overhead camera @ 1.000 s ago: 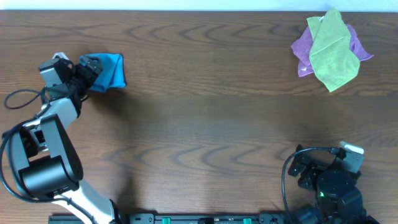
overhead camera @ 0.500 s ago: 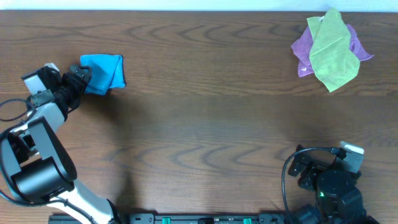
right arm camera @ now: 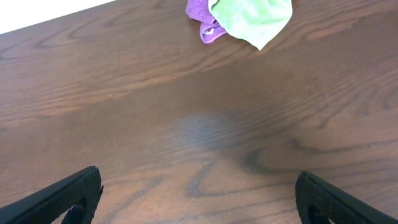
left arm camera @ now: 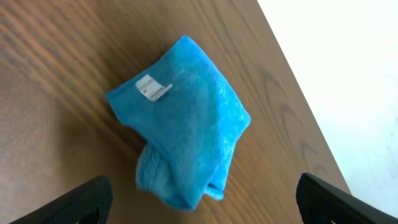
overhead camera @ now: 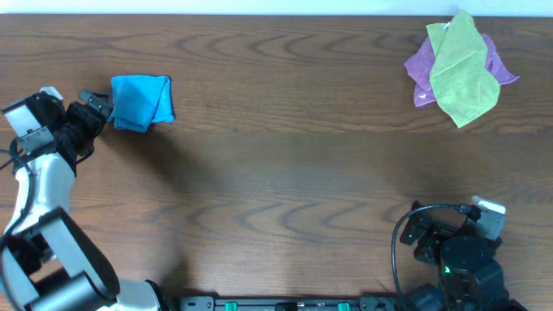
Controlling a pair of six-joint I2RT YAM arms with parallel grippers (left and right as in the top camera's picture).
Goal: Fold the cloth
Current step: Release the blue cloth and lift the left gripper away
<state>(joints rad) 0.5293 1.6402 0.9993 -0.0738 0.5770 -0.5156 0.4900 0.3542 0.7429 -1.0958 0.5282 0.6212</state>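
A dark wood-grain tabletop (overhead camera: 276, 173) is seen across the whole overhead view. The left arm (overhead camera: 39, 199) is stretched along the left edge, and the right arm (overhead camera: 458, 259) is drawn in at the near right corner. At the far right corner a yellow-green cloth (overhead camera: 462, 73) is draped over a purple cloth (overhead camera: 421, 71), both crumpled. The cloth (overhead camera: 143, 102), bright sky-blue, is found at the far left of the tabletop, folded into a compact, slightly uneven bundle with a thicker rolled edge on one side. The left gripper (overhead camera: 93, 108) is held just beside the cloth's left edge with its jaws spread wide, nothing being gripped. The right gripper (right arm camera: 199, 199) is likewise held wide apart over bare wood, well away from every cloth. A small white label (left arm camera: 152, 87) is shown on the cloth's upper face.
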